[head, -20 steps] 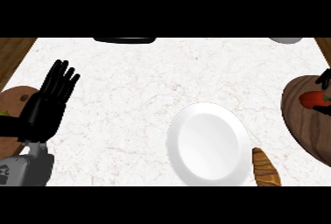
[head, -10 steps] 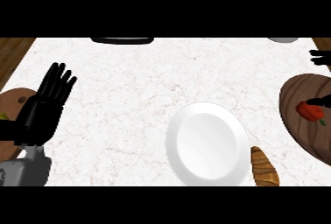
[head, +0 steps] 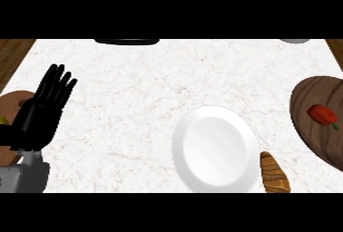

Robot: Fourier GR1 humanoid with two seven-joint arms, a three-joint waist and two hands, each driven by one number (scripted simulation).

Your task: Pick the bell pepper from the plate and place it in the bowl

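The left hand (head: 41, 113) rests at the left edge, fingers straight and spread, holding nothing; the right hand is out of view. The red bell pepper (head: 322, 114) lies on a dark wooden vessel (head: 315, 136) at the right edge, likely the bowl, though the frame cuts it off. The white plate (head: 214, 147) at centre holds nothing. By that reading, the placing looks done. A bread loaf (head: 274, 172) sits just right of the plate. A brown object beside the left hand is partly hidden.

One white plate (head: 214, 147), one wooden bowl (head: 315, 131), one red bell pepper (head: 322, 114), one bread loaf (head: 274, 173).
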